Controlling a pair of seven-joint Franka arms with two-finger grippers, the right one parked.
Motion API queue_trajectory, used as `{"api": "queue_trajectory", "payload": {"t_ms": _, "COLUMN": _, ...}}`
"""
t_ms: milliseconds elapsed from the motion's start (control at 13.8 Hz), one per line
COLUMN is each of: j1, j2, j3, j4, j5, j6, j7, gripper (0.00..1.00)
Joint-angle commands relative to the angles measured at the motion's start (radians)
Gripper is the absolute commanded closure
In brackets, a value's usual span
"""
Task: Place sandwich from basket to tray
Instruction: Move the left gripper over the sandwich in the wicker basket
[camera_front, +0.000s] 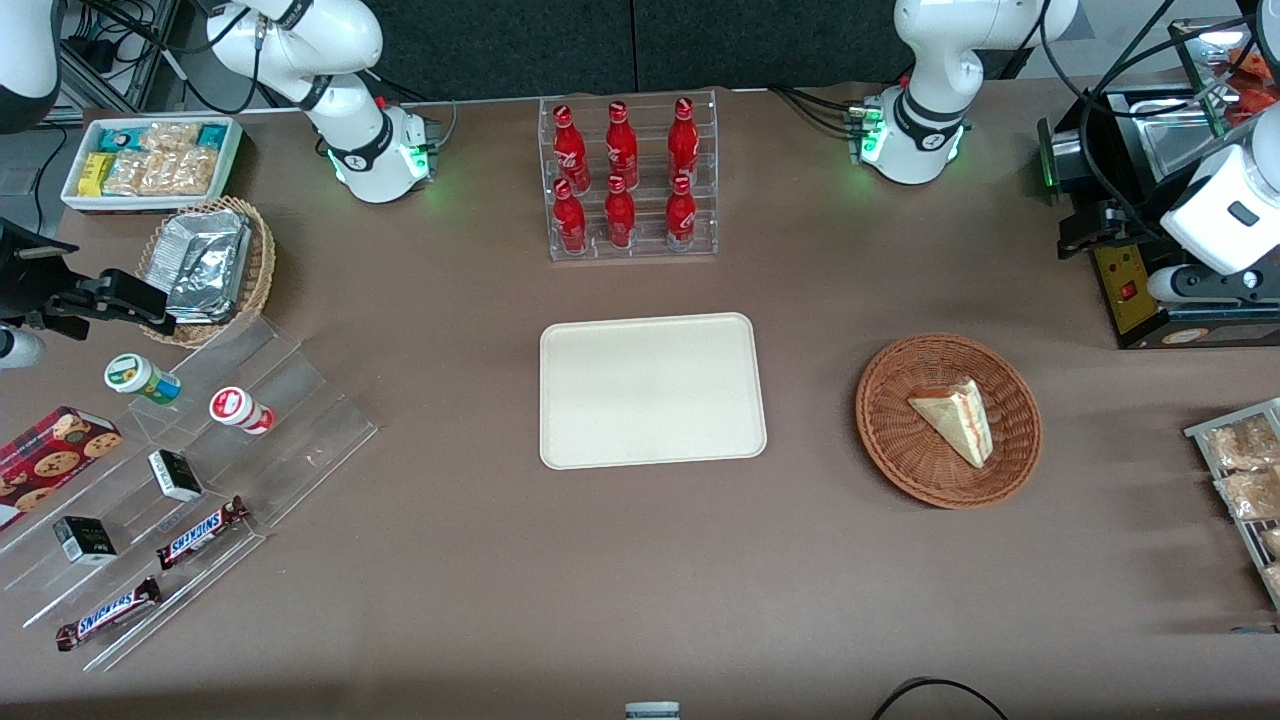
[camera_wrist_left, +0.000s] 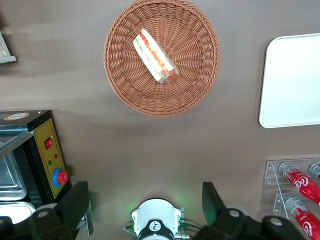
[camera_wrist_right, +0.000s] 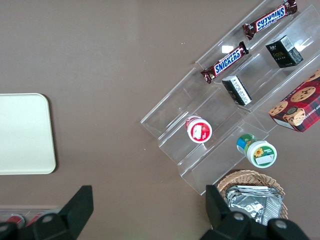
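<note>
The sandwich (camera_front: 956, 417), a pale bread wedge with red-orange filling, lies in the round reddish-brown wicker basket (camera_front: 890, 440). The cream tray (camera_front: 651, 390) lies bare at the table's middle, beside the basket toward the parked arm's end. My left gripper (camera_front: 1092, 230) hangs high near the working arm's end, farther from the front camera than the basket, well apart from it. In the left wrist view the gripper (camera_wrist_left: 145, 194) is open and empty, its fingers (camera_wrist_left: 79, 200) spread wide, with the sandwich (camera_wrist_left: 155, 56), basket (camera_wrist_left: 125, 85) and tray (camera_wrist_left: 292, 80) all in sight.
A clear rack of red cola bottles (camera_front: 625, 180) stands farther from the front camera than the tray. A black machine with a yellow panel (camera_front: 1130, 285) stands beside my gripper. A rack of snack packets (camera_front: 1245, 480) lies at the working arm's end. A tan basket of foil packets (camera_front: 205, 265) lies toward the parked arm's end.
</note>
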Motion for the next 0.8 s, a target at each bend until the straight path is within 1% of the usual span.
{"api": "queue_trajectory", "payload": {"t_ms": 0, "j1": -0.014, "j2": 0.008, "j3": 0.011, "j4": 0.017, "j5": 0.001, "j6": 0.011, "j7": 0.016, "gripper": 0.0}}
{"api": "queue_trajectory", "payload": {"t_ms": 73, "j1": -0.014, "j2": 0.011, "j3": 0.011, "j4": 0.017, "j5": 0.003, "j6": 0.013, "j7": 0.013, "gripper": 0.0}}
{"api": "queue_trajectory", "payload": {"t_ms": 218, "j1": -0.023, "j2": 0.027, "j3": 0.004, "j4": -0.005, "j5": 0.058, "j6": 0.03, "j7": 0.004, "gripper": 0.0}}
{"api": "queue_trajectory", "payload": {"t_ms": 435, "j1": -0.021, "j2": 0.035, "j3": 0.003, "j4": -0.101, "j5": 0.063, "j6": 0.16, "j7": -0.056, "gripper": 0.0}}
{"api": "queue_trajectory", "payload": {"t_ms": 653, "j1": -0.021, "j2": 0.035, "j3": 0.001, "j4": -0.222, "j5": 0.064, "j6": 0.313, "j7": -0.189, "gripper": 0.0}}
{"api": "queue_trajectory", "payload": {"t_ms": 726, "j1": -0.021, "j2": 0.04, "j3": 0.001, "j4": -0.247, "j5": 0.049, "j6": 0.356, "j7": -0.23, "gripper": 0.0}}
